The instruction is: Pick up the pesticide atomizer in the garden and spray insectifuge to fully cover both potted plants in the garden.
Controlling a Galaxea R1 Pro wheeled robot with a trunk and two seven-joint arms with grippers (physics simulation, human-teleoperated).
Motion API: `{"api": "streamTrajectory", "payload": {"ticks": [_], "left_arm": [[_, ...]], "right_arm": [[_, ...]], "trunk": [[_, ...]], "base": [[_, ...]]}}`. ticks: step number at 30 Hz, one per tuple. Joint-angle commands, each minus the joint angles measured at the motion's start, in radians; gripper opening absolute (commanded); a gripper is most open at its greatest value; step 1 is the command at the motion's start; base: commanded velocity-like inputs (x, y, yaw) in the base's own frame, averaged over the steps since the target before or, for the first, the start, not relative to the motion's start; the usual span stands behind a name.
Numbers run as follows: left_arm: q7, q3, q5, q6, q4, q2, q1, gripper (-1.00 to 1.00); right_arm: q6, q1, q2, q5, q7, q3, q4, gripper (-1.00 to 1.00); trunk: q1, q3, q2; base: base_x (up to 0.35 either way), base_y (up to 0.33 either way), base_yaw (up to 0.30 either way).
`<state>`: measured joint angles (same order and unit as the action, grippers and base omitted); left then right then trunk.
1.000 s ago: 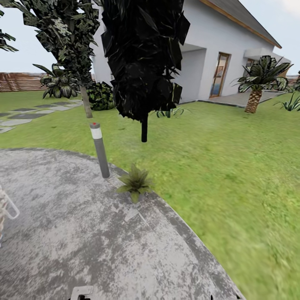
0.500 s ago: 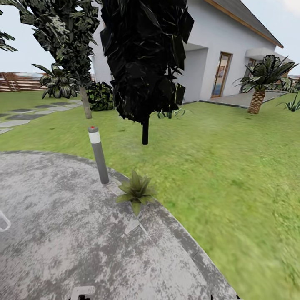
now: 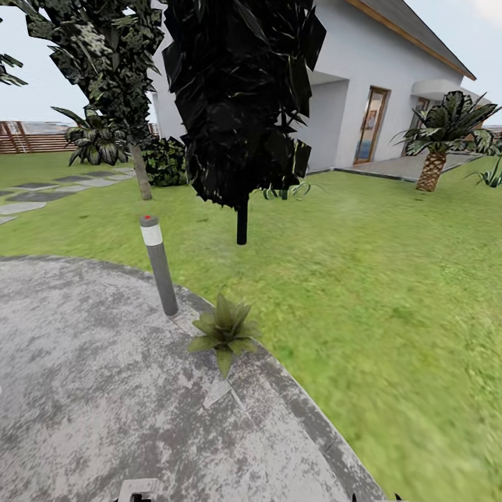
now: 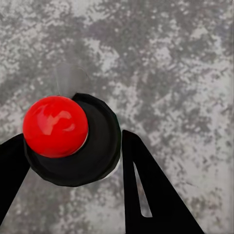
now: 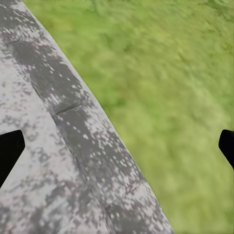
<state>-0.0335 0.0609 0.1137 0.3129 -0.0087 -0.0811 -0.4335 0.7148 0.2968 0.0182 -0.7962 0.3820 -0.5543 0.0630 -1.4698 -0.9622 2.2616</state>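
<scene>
One potted plant (image 3: 223, 331), a low rosette of pointed green leaves, sits on the rim of the grey patio (image 3: 90, 390) where it meets the lawn. The other plant is out of view. In the left wrist view my left gripper (image 4: 73, 141) is shut on the pesticide atomizer (image 4: 92, 156), seen end-on as a dark round body with a red ball on top, above the paving. My right gripper (image 5: 117, 148) is open, its black fingertips (image 5: 9, 151) far apart over the patio's edge and the grass.
A grey bollard lamp (image 3: 159, 268) stands just behind the plant. A dark tree (image 3: 242, 223) rises from the lawn (image 3: 362, 279) beyond it. Farther off are a white house (image 3: 376, 90), a palm (image 3: 436, 160) and a brown fence (image 3: 28, 136).
The head camera has moved, so the plant and bollard sit slightly lower and further left. The pale part seen at the left edge has left the picture.
</scene>
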Motion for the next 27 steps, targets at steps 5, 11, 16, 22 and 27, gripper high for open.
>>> {"api": "streamTrajectory", "payload": {"ticks": [5, 11, 16, 22, 27], "left_arm": [[-0.003, 0.007, 0.011, 0.003, 0.001, 0.0, -0.001, -1.0], [-0.004, 0.007, 0.011, 0.003, 0.001, 0.0, -0.001, -1.0], [-0.005, 0.007, 0.011, 0.003, 0.001, 0.0, -0.001, -1.0], [-0.004, 0.007, 0.011, 0.003, 0.001, 0.0, -0.001, -1.0], [-0.003, 0.005, 0.01, 0.004, -0.001, -0.007, -0.001, -1.0]], "right_arm": [[0.002, 0.001, 0.003, -0.011, 0.008, -0.004, -0.002, 1.0], [0.002, 0.001, 0.006, -0.011, 0.008, -0.004, -0.002, 1.0], [0.002, 0.001, 0.004, -0.011, 0.007, -0.004, 0.0, 1.0], [0.002, 0.001, 0.0, -0.011, 0.007, -0.004, -0.001, 1.0], [0.0, 0.001, 0.0, -0.014, 0.004, 0.0, 0.0, 1.0]], "trunk": [[0.0, -0.001, 0.0], [0.0, -0.001, 0.0], [0.0, -0.001, 0.0], [0.0, -0.001, 0.0], [0.0, -0.001, 0.0]], "base": [[0.079, -0.001, 0.0], [0.164, 0.05, 0.0], [0.234, 0.177, 0.0], [0.052, 0.036, 0.0], [0.0, 0.0, 0.0]]}}
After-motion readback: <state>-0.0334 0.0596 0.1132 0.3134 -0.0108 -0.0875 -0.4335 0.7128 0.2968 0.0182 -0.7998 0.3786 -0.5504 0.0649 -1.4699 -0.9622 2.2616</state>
